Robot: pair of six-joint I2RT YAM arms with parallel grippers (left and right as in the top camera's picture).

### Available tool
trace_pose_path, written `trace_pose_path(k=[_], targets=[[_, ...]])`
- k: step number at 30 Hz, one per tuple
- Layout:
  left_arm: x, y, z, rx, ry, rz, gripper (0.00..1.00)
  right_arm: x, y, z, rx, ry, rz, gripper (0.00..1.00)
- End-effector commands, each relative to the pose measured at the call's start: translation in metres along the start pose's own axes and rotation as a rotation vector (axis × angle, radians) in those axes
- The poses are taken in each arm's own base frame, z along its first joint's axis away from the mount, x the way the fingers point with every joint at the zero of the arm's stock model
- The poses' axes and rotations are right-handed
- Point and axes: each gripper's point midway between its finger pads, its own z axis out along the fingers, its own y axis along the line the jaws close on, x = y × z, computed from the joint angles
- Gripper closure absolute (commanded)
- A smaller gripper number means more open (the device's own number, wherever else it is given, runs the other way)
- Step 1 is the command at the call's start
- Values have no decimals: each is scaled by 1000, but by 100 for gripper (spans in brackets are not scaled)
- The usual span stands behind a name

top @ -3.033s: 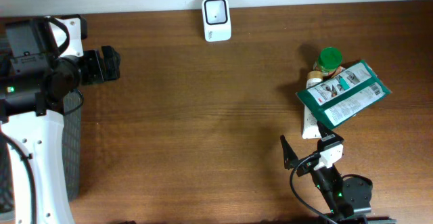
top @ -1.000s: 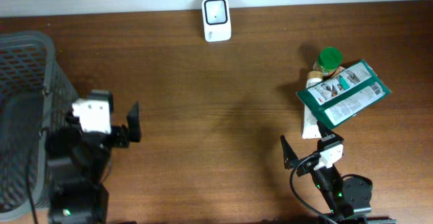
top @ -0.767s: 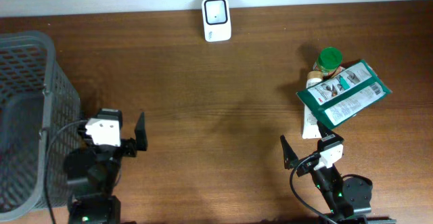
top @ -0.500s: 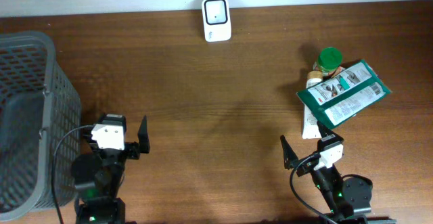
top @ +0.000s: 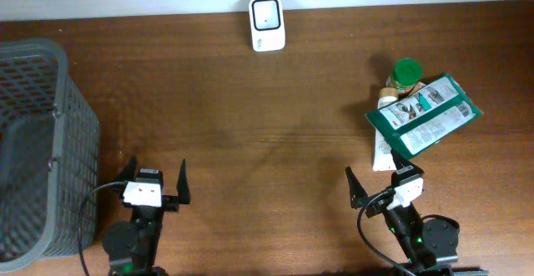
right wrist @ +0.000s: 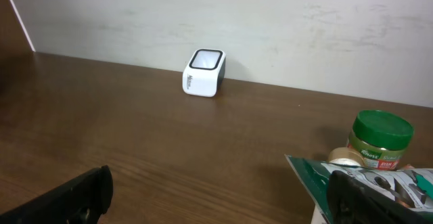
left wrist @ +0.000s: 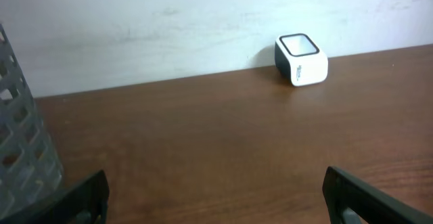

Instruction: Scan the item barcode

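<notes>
Green packet (top: 423,115) — just beyond right claw (top: 378,176).

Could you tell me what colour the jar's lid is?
The lid is green, clearest in the right wrist view.

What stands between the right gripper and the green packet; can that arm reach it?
Probably yes. The right gripper is open, and the green packet lies just ahead of it, resting on a white tube beside a green-lidded jar. Nothing covers it or blocks the way.

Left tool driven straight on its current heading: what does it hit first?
Path looks free: left tool aims between the basket and the scanner over open table, probably reaching the back wall first.
</notes>
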Motion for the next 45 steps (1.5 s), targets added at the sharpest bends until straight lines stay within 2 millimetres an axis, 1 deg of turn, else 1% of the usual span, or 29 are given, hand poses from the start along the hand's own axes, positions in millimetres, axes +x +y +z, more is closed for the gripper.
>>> trace_pose_path(k=[1, 4, 6, 9, 11, 13, 18, 21, 28, 45], targets=[[-8, 1, -3, -8, -40, 21, 1, 2, -1, 0, 4, 1, -3, 2], [-16, 1, -5, -9, -74, 28, 1, 2, -1, 0, 4, 1, -3, 1], [-33, 1, -9, -14, -146, 43, 1, 2, -1, 0, 4, 1, -3, 2], [-52, -2, -16, -11, -224, 59, 1, 2, -1, 0, 4, 1, -3, 2], [-57, -3, -19, -7, -250, 64, 1, 2, -1, 0, 4, 1, -3, 2], [-58, -5, -21, -2, -256, 64, 1, 2, -1, 0, 4, 1, -3, 2], [-53, -13, -22, 28, -239, 60, 1, 2, -1, 0, 4, 1, -3, 2], [-42, -16, -22, 40, -197, 52, 1, 2, -1, 0, 4, 1, -3, 2], [-3, -22, -18, 68, -37, 25, 1, 2, -1, 0, 4, 1, -3, 2], [-3, -23, -18, 70, -37, 25, 1, 2, -1, 0, 4, 1, -3, 2]])
